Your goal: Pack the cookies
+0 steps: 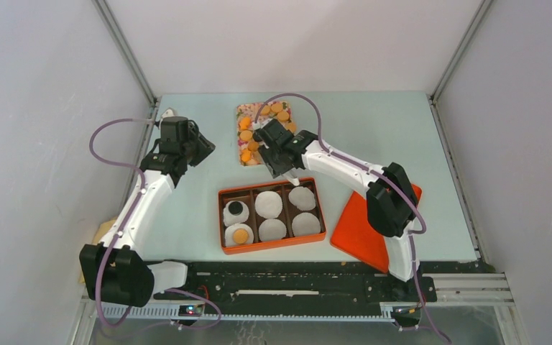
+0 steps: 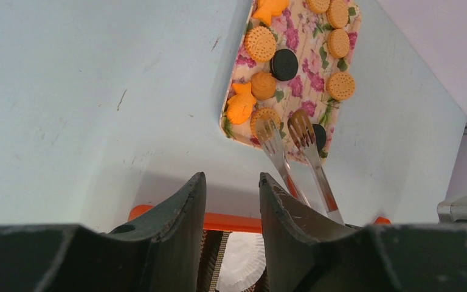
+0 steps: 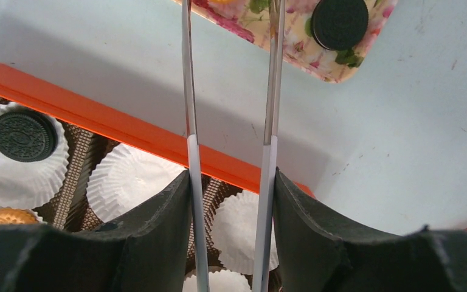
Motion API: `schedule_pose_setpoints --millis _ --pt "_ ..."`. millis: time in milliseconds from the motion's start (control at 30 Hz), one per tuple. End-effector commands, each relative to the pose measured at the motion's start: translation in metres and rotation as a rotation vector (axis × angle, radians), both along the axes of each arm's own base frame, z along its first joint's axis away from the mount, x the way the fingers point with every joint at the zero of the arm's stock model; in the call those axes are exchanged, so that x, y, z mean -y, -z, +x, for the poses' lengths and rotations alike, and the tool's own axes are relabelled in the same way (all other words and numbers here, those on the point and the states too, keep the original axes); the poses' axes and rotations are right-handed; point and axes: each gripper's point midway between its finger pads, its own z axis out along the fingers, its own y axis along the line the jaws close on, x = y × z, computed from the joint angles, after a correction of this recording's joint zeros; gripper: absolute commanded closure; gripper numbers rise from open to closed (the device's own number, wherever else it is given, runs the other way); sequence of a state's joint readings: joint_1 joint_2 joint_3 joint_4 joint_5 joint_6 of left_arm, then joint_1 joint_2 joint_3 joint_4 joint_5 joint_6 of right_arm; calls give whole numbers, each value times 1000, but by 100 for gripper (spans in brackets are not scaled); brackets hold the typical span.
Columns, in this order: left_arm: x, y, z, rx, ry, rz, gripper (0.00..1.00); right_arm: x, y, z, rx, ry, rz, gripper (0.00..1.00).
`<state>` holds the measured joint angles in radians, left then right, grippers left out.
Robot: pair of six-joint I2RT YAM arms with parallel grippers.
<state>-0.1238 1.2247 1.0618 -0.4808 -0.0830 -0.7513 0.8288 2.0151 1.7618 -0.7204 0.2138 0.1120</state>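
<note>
Orange-tan and black cookies lie on a floral tray (image 1: 242, 109) at the table's back; the left wrist view shows them too (image 2: 260, 44). My right gripper (image 1: 279, 157) holds metal tongs (image 3: 188, 91). The tong tips (image 2: 301, 126) stand apart over the tray's near end, between an orange cookie (image 2: 261, 114) and a black cookie (image 2: 321, 135), with nothing between them. An orange box (image 1: 272, 246) holds white paper cups; one cup has a black cookie (image 1: 236, 209), another an orange cookie (image 1: 241, 234). My left gripper (image 1: 200, 149) is open and empty, left of the tray.
The box's orange lid (image 1: 359, 233) lies to the right of the box, under the right arm. Grey walls close in the table at left, right and back. The box rim (image 3: 127, 131) lies just below the tongs in the right wrist view.
</note>
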Motion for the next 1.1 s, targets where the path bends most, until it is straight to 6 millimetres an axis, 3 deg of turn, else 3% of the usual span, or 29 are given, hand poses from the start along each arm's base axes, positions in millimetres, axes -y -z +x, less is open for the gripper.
schedule_pose_setpoints --millis 0,267,400,533,700,833,900,1067 --pt "-3 0 1 14 1 16 57 -14 -20 0 21 0 80 46" --pt "1 7 2 2 11 -1 57 -16 -2 1 -25 3 26 46" --pt "2 11 2 -7 19 -5 57 -10 -6 7 9 38 7 57" --pt "5 12 3 -13 25 -15 58 -4 -26 10 57 67 15 82" --pt "6 10 3 -8 25 -21 58 6 -67 4 139 81 59 84" --pt "5 8 4 -1 21 -21 58 12 -108 -19 196 57 122 84" --pt "5 9 5 -4 20 -22 58 16 -119 -38 201 29 129 84" --pt "5 12 6 -13 20 -14 59 27 -115 -102 142 -62 116 84"
